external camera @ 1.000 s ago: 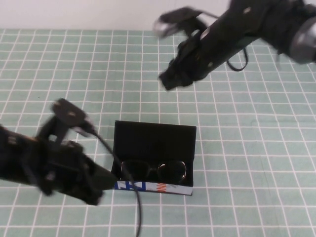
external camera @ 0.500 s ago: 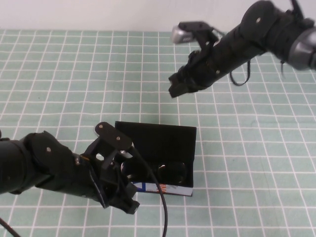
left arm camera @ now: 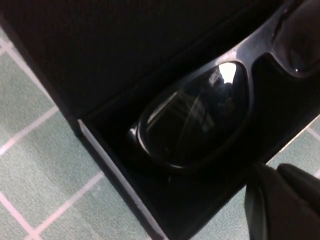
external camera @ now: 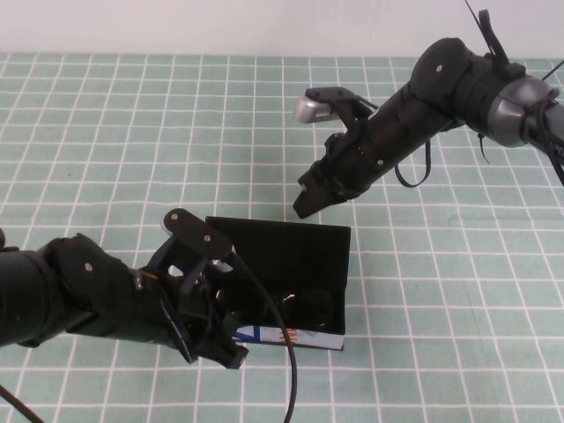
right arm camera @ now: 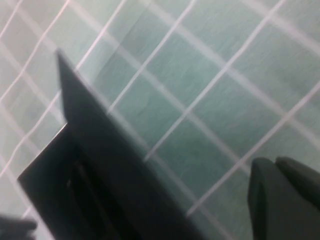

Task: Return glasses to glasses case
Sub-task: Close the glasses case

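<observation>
The glasses (left arm camera: 200, 115) already lie inside the open glasses case (external camera: 280, 256), lid upright. The left gripper (external camera: 216, 344) sits at the case's front left corner, the right gripper (external camera: 304, 204) hovers just behind the lid; both are shut. I'd push the lid down evenly while steadying the front

Green tabletop with white grid lines (external camera: 106, 132). One thing directly on it: rectangular black glasses case (external camera: 291, 256), lid open and upright, white printed front, near the table's front middle. Left gripper (external camera: 231, 352) low beside case's front-left corner; right gripper (external camera: 304, 204) above the lid's far side.
</observation>
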Robot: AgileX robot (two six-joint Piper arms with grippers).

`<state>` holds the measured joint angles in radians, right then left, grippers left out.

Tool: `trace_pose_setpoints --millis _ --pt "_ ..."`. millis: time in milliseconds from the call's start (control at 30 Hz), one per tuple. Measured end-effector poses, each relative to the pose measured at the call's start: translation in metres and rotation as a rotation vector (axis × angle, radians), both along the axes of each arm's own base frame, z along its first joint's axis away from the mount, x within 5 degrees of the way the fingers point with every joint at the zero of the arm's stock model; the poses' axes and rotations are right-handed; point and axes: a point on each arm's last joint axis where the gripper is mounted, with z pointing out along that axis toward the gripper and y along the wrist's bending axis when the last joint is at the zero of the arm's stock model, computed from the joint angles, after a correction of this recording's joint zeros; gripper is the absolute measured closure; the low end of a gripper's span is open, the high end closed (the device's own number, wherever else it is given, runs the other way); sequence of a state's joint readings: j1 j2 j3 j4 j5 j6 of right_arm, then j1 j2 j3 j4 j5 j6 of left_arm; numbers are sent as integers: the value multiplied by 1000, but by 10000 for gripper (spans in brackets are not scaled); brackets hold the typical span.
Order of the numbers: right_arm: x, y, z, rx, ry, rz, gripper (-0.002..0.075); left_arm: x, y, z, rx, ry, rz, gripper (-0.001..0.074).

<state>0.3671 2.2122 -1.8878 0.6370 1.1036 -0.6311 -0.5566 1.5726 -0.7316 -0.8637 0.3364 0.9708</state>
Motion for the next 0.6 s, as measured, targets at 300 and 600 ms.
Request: trace_pose_setpoints --millis 300,600 --pt "-8 0 0 -8 62 64 737 -4 -2 0 -18 36 -24 737" --pt "-9 2 -1 -8 65 69 737 0 -4 -16 11 64 -21 737"
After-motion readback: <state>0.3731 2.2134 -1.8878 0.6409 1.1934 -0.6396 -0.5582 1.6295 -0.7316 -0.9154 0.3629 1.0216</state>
